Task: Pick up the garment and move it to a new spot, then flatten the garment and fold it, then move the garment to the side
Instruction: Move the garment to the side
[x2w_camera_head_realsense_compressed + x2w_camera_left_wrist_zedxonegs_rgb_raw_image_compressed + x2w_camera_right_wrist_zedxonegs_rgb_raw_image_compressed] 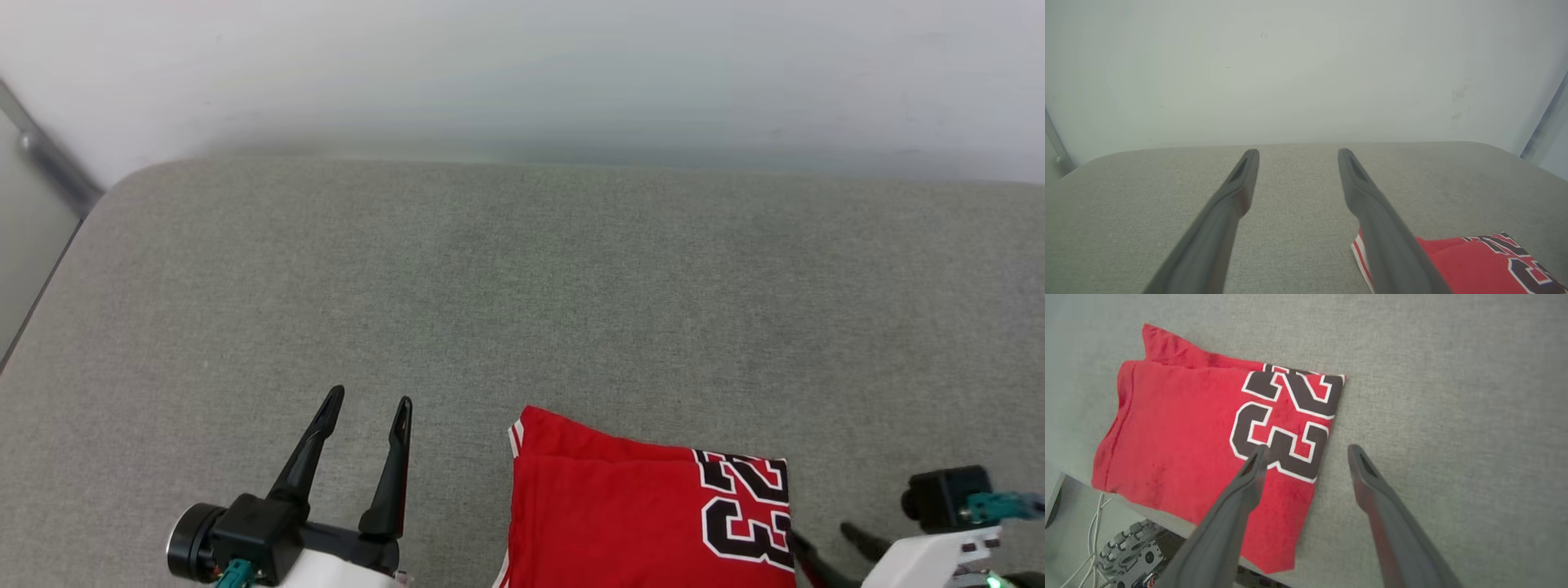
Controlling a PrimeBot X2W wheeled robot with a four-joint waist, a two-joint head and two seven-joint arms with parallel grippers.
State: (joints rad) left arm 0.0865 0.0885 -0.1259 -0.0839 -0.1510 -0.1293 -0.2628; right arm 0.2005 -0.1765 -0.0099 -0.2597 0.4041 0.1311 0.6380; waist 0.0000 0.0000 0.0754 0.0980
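One garment [620, 506], folded, red, "23" showing: just right of the left gripper [367, 400], its right edge beneath the right gripper [1306, 450]. Both grippers splayed, empty; left points forward, right angles down at the grey surface [522, 286].

the left gripper [1297, 153] stands open. its two dark fingers [1237, 192] rise from the bottom edge and spread apart, with the grey cloth surface [1298, 228] showing in the gap between them. both tips sit near the surface's far edge in this view, below a pale wall [1290, 73]. the garment [1466, 261] lies flat on the surface at the lower right, red, with striped trim [1357, 251] along its near left edge and part of its black, white-outlined lettering [1523, 265] in view. the right-hand finger crosses in front of the garment's left edge; contact cannot be told. a grey slanted strip [1543, 118] runs down the right edge.
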